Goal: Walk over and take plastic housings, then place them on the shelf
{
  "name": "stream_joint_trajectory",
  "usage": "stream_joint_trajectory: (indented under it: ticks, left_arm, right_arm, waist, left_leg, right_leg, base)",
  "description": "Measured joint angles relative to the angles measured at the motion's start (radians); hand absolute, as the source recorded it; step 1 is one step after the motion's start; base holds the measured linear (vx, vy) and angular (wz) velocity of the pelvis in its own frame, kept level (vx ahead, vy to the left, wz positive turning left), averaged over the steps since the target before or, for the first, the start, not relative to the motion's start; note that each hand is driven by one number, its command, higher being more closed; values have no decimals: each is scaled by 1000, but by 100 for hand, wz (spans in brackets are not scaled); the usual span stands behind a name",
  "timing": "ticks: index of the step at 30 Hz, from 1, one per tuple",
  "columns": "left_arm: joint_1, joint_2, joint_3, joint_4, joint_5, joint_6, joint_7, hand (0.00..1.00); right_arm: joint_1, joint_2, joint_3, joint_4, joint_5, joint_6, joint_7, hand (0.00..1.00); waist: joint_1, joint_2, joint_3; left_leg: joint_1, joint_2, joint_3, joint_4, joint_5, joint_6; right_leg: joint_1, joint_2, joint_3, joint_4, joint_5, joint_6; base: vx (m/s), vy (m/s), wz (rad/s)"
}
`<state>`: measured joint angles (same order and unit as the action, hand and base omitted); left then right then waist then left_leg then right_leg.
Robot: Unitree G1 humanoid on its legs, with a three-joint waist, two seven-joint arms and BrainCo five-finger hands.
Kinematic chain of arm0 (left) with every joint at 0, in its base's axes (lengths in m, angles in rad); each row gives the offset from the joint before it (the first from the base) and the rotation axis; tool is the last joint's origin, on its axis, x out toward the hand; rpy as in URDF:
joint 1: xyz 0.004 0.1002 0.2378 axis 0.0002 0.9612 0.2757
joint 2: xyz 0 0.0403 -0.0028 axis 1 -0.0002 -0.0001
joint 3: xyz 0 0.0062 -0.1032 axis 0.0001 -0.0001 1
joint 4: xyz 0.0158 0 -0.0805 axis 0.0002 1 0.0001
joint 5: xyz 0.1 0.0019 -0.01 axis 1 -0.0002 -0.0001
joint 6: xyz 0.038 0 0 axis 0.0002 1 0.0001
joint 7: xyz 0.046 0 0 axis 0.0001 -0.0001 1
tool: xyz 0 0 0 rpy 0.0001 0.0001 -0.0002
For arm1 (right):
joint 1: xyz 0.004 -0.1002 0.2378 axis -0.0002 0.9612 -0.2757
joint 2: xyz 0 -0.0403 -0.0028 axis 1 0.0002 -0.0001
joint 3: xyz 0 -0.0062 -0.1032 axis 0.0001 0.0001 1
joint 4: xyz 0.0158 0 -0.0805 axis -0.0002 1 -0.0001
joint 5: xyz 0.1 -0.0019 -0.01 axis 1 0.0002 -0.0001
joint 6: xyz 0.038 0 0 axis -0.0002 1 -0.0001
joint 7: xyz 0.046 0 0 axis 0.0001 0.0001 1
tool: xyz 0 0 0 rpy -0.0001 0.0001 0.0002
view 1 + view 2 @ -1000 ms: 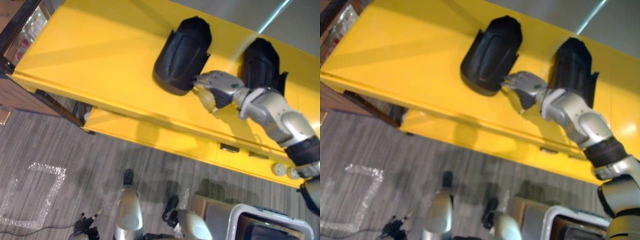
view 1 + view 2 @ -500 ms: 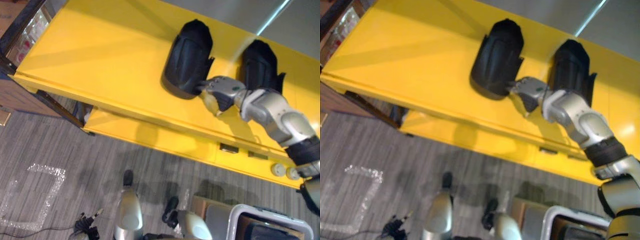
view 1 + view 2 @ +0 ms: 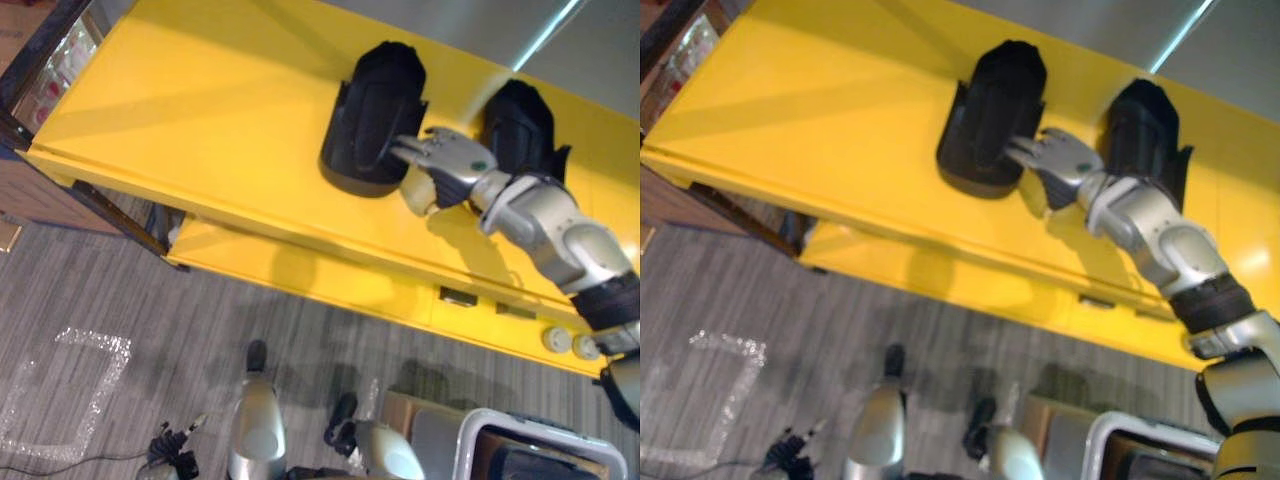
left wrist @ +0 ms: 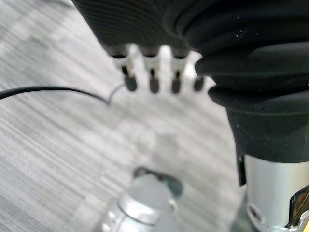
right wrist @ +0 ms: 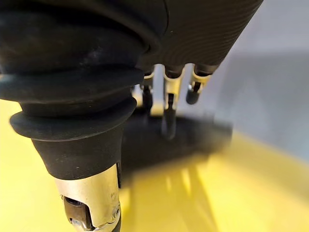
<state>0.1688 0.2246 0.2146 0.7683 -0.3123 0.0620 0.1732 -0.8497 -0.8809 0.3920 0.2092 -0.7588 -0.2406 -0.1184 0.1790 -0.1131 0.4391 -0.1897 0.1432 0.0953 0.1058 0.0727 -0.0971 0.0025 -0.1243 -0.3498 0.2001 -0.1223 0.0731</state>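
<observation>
One black plastic housing (image 3: 370,115) lies on the yellow shelf (image 3: 180,110), directly in front of the right hand (image 3: 448,165). The fingers (image 3: 406,149) of this hand are straight and touch the side of the housing. The thumb stays apart from it and grips nothing. A second housing (image 3: 520,120) lies just beside the wrist of the same hand. The left hand (image 4: 152,77) hangs over the grey floor (image 4: 53,145), with its fingers relaxed and empty.

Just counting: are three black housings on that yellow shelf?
No, only two rest on the yellow shelf: the left housing by the right hand, and the right housing.
</observation>
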Motion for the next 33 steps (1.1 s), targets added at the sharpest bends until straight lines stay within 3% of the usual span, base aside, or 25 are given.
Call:
stream_joint_trajectory:
  ticks: [4,7,12,17,22,24,29,33]
  left_arm:
    - [3,-14,-1,8,2,-23,3,0]
    - [29,-40,-1,40,6,-38,10,0]
    - [48,-47,-2,84,4,-38,23,0]
    - [47,-62,-2,130,-5,-39,54,0]
    - [35,-88,0,198,-28,-38,65,0]
    - [35,-105,3,228,-41,-38,75,0]
    - [45,-132,7,270,-41,-38,86,0]
    - [58,-127,7,273,-42,-37,86,0]
  right_arm:
    - [1,22,-116,-14,45,-20,-160,0]
    - [24,26,-179,-100,89,-37,-227,0]
    - [31,26,-251,-169,163,-57,-254,0]
    - [88,20,-374,-211,269,-64,-243,0]
    - [244,9,-560,-265,355,-56,-243,0]
    - [356,9,-660,-283,388,-53,-250,0]
    - [583,16,-848,-277,390,6,-282,0]
    - [741,112,-1004,-235,417,24,-344,0]
  waist:
    - [-6,-3,-13]
    - [-33,-10,-101]
    - [-71,-20,-197]
    - [-142,-23,-274]
    - [-178,0,-323]
    - [-209,24,-348]
    - [-255,71,-392]
    - [-280,59,-400]
  left_leg:
    - [49,-12,9,-58,17,6]
    - [76,-23,26,-119,35,3]
    - [155,-32,76,-182,38,2]
    - [196,-28,124,-188,36,1]
    - [228,-7,180,-196,24,-8]
    - [239,6,194,-197,24,-10]
    - [250,21,227,-198,36,-27]
    - [259,28,249,-197,36,-31]
  right_leg:
    - [27,-7,-1,-17,1,1]
    - [36,-14,4,-57,11,17]
    - [72,-18,39,-91,21,32]
    - [97,-18,77,-118,46,40]
    - [101,2,142,-153,69,31]
    - [101,14,162,-158,71,27]
    - [87,32,190,-172,61,25]
    - [86,39,211,-177,62,27]
  base:
    - [9,0,1]
    - [89,5,-5]
    - [100,-1,-23]
    - [39,5,-25]
    - [-67,-13,-41]
    - [-92,-33,-26]
    - [-75,-22,-23]
    - [-26,-14,-15]
